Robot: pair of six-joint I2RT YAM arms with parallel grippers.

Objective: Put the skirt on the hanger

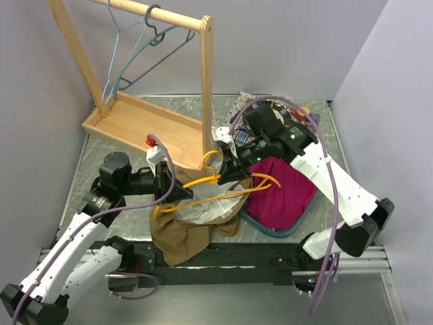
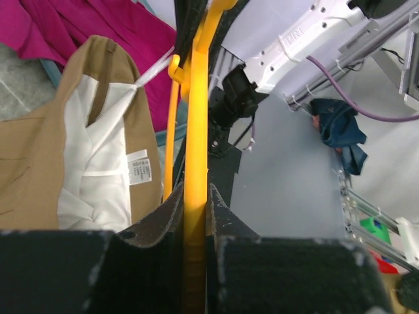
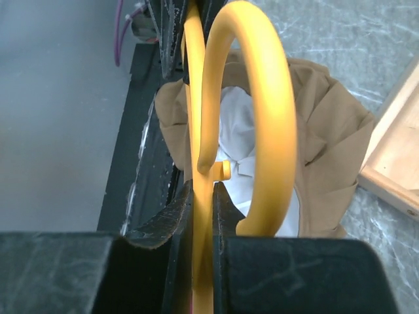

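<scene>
Left hand (image 2: 195, 196) and right hand (image 3: 203, 193) each clamp the yellow hanger (image 2: 196, 98) above the tan skirt (image 1: 177, 240); best practice is probably holding it level while feeding the waistband on.

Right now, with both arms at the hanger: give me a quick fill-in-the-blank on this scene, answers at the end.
1. The left gripper and right gripper are both shut on the ____ hanger.
2. The tan skirt shows a ____ lining.
3. The garment in the bin beside the skirt is ____.
4. The rack at the far side of the table is made of ____.
Missing words: yellow; white; magenta; wood.
</scene>
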